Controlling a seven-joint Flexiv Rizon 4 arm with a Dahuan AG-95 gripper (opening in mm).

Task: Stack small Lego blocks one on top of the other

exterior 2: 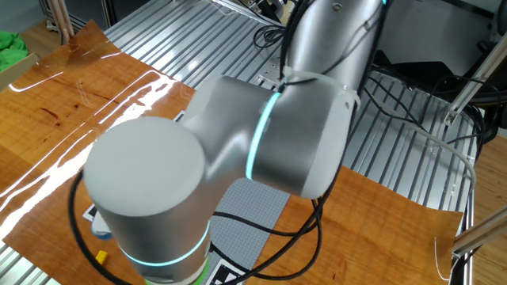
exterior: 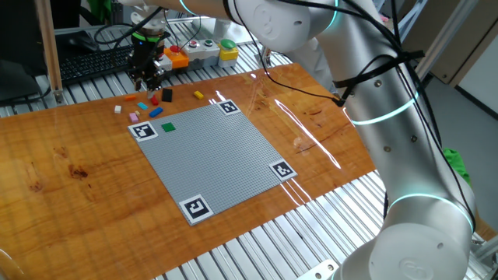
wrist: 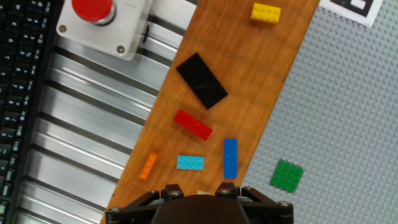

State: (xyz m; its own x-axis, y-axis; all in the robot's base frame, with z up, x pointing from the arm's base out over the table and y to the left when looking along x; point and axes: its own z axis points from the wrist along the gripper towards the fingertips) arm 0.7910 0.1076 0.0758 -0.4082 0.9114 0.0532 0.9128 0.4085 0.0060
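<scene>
Several small Lego blocks lie loose on the wooden board beside the grey baseplate (exterior: 214,155). The hand view shows a yellow one (wrist: 265,12), a black one (wrist: 201,79), a red one (wrist: 193,124), a blue one (wrist: 230,158), a light blue one (wrist: 189,163) and an orange one (wrist: 148,166). A green block (wrist: 286,175) sits on the baseplate (wrist: 348,106). My gripper (exterior: 148,78) hovers above the loose blocks, its fingers (wrist: 172,190) apart. Only a pale speck shows between them; I cannot tell what it is. In the other fixed view the arm hides the gripper.
A white box with a red push button (wrist: 93,9) stands on the metal slats just beyond the board's edge. A black keyboard (wrist: 18,93) lies further out. Square black-and-white markers (exterior: 195,208) sit at the baseplate corners.
</scene>
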